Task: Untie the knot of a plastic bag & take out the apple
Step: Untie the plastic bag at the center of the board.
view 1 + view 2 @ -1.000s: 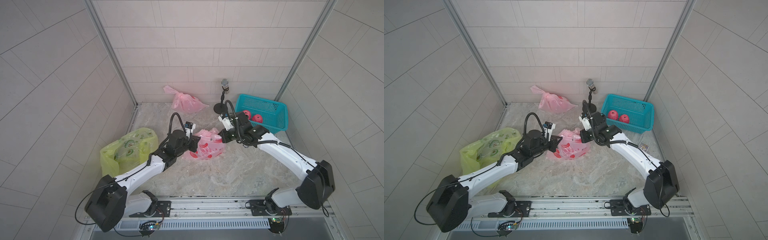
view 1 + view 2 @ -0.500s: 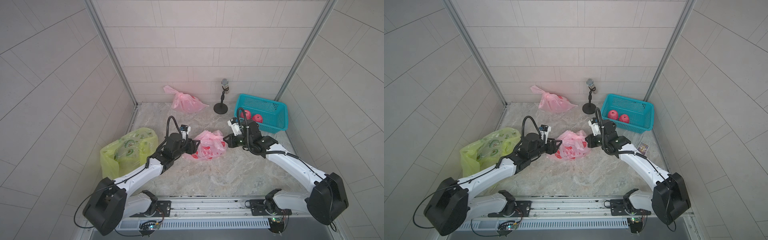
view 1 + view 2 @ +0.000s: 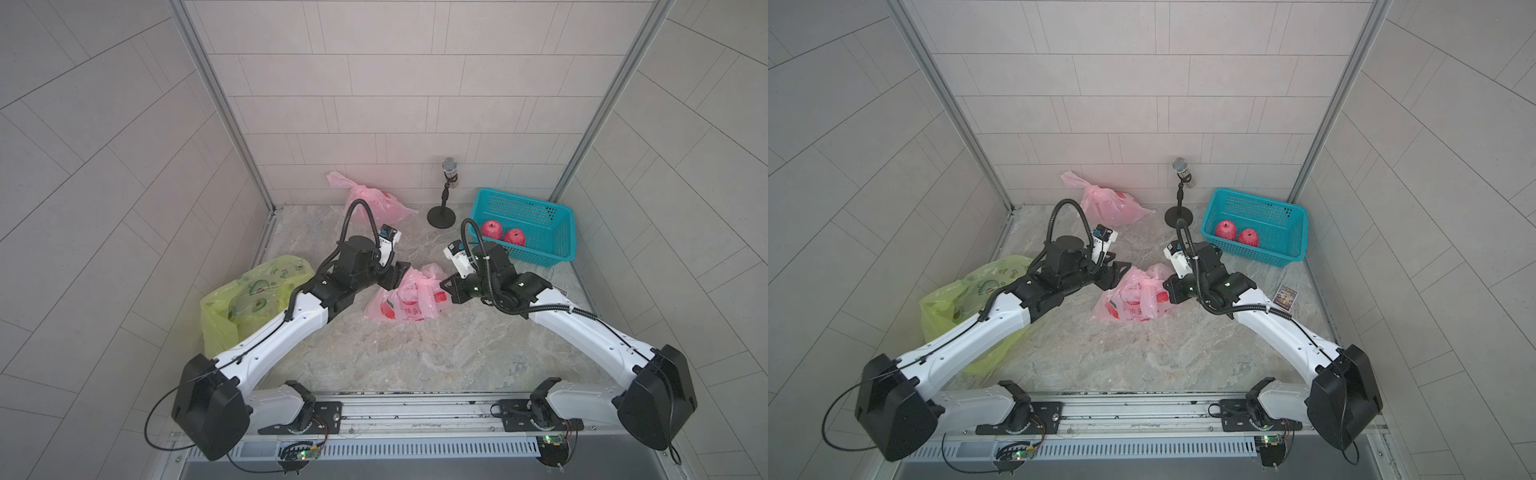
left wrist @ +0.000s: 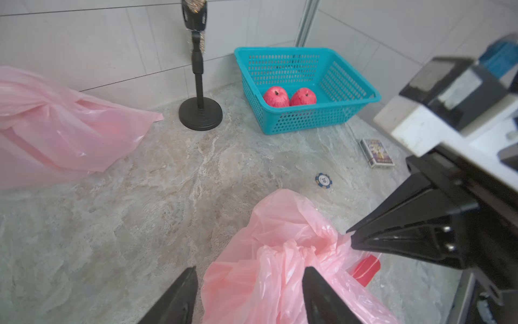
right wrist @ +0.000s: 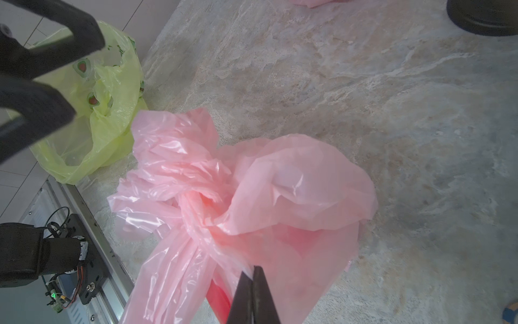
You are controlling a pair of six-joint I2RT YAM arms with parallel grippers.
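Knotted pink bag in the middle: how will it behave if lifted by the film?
Likely floppy: the knotted pink bag is thin, crinkled film, so it should stretch and sag from where the right gripper pinches it. Probably not empty: something red shows through the film, so the load may swing. The glossy film could slip.

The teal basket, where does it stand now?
In both top views the teal basket stands in the far right corner of the table, just right of the microphone stand.
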